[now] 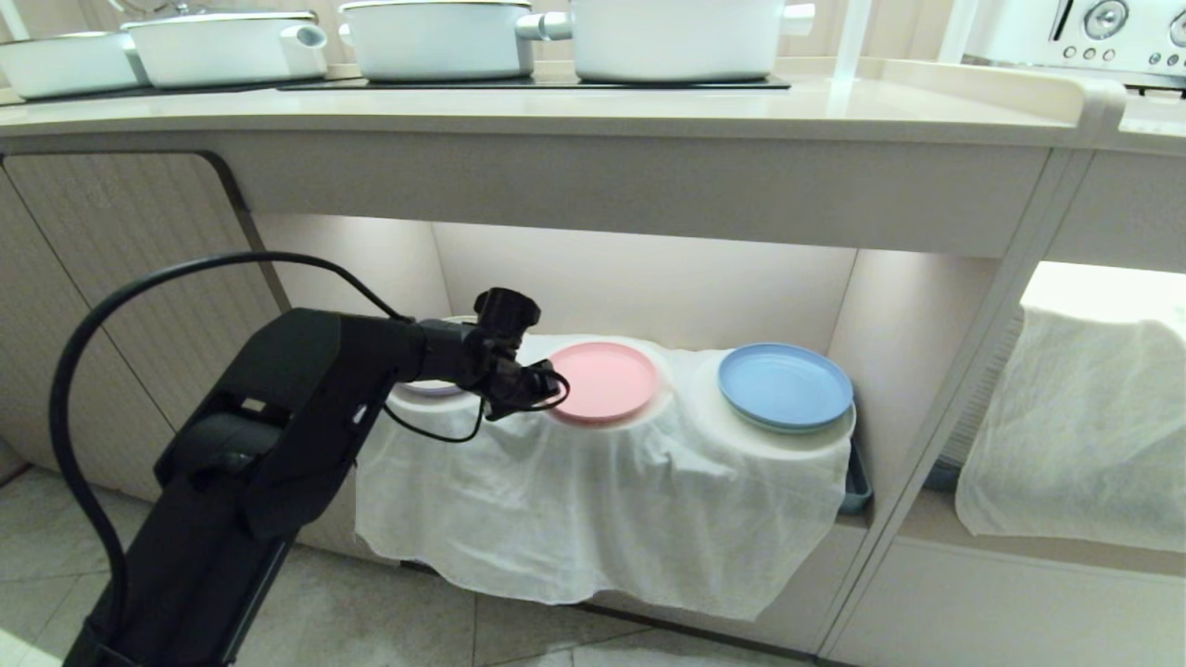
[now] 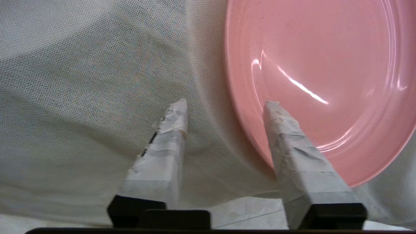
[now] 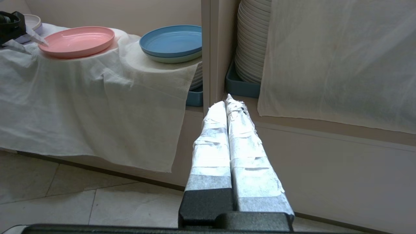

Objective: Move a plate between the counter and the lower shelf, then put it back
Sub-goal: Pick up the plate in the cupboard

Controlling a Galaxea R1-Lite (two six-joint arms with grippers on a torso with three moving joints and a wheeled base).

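Note:
The pink plate (image 1: 602,380) (image 2: 325,81) (image 3: 76,40) lies flat on the middle mound of the white cloth (image 1: 602,500) in the lower shelf (image 1: 649,278), below the counter (image 1: 556,106). My left gripper (image 1: 556,382) (image 2: 224,104) is at the plate's left rim. Its jaws stand apart and straddle the rim. One taped finger (image 2: 282,136) lies over the plate's inside, the other finger (image 2: 169,139) over the cloth beside it. My right gripper (image 3: 227,101) is shut on nothing, high over the floor, pointing at the cabinet's upright divider.
A blue plate (image 1: 785,384) sits on the right mound and a pale plate (image 1: 435,387) on the left mound behind my arm. White pots (image 1: 435,37) stand on the counter's black panel. A neighbouring alcove holds stacked white plates (image 3: 253,42) behind a hanging cloth (image 1: 1084,417).

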